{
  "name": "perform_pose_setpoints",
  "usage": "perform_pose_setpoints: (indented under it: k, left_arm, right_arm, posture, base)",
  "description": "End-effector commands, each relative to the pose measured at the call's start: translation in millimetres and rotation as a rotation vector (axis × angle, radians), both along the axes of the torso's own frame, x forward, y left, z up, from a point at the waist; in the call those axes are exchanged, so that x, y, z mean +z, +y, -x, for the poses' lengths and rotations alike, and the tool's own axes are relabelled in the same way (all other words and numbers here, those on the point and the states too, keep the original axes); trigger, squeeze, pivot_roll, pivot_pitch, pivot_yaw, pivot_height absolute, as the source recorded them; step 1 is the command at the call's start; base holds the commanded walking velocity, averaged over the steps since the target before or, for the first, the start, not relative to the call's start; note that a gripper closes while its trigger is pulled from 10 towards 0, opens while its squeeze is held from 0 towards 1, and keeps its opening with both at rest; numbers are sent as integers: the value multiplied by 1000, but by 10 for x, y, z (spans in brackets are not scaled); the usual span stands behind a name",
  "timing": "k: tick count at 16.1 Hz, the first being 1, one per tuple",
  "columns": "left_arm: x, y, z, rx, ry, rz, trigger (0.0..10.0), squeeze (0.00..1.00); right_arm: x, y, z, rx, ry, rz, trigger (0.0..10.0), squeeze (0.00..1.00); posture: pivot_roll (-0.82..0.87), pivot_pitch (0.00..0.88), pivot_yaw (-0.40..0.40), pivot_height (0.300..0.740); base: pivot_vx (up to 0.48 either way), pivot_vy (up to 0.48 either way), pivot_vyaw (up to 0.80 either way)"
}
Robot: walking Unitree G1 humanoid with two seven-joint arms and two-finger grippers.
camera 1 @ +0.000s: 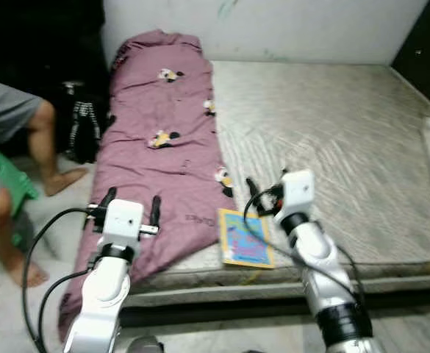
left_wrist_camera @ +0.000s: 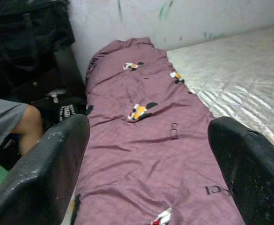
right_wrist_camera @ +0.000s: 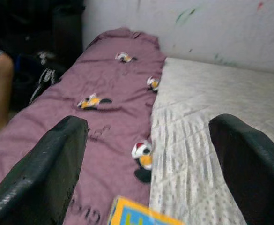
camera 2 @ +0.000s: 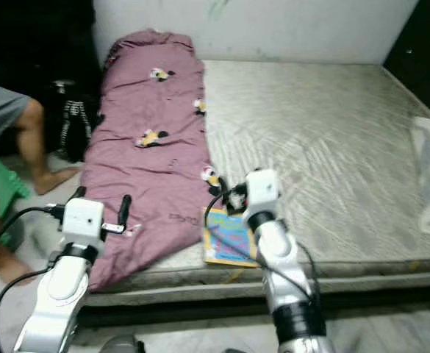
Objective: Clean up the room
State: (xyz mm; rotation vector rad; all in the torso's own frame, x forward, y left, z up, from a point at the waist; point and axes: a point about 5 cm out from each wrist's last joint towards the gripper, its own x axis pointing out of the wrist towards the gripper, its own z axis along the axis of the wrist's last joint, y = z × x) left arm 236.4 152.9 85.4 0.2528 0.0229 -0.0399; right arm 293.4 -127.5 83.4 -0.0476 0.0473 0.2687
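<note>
Step in hand, as judged: book pickup off the mattress (camera 1: 332, 140). The book (camera 1: 245, 237), yellow-edged w/ bright cover, is seen flat at the near edge, just beside the purple blanket (camera 1: 163, 147). R gripper (camera 1: 267, 191) is held well above it, fingers spread wide, nothing held. L gripper (camera 1: 131, 204) is poised over the blanket's near end, likewise wide open and empty. Book's overhanging edge is best pinched, approach kept low. No bins or boxes are made out; black bag (camera 1: 82, 129) on floor, contents not visible. Person's leg (camera 1: 49, 154) is noted nearby.
</note>
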Motion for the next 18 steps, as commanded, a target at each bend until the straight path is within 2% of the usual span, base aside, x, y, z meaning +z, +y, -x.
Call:
perform_pose_setpoints:
  k: [1, 5, 10, 13, 18]
  left_arm:
    - [21, -71, 17, -22, -3, 34, 10000, 0]
    - [20, -67, 76, -20, 5, 35, 10000, 0]
    - [30, -63, 91, -20, 8, 34, 10000, 0]
    - [36, -46, 105, -7, 11, 43, 10000, 0]
    - [80, -84, 102, -63, -10, 52, 10000, 0]
  right_arm:
    - [74, -62, 17, -1, -32, 18, 10000, 0]
    - [49, -153, 115, 1, -29, 71, 10000, 0]
    - [58, -134, 112, 3, -18, 59, 10000, 0]
    - [51, -124, 126, 5, -10, 59, 10000, 0]
    - [52, -139, 123, -22, -3, 39, 10000, 0]
  posture:
    - [18, 0, -72, 740]
    - [12, 0, -69, 740]
    - [18, 0, -69, 740]
    - [20, 0, -68, 740]
    - [14, 0, -57, 740]
  base:
    - [0, -326, 0]
    - [0, -324, 0]
    - [0, -311, 800]
    - [0, 0, 733]
    - [0, 0, 0]
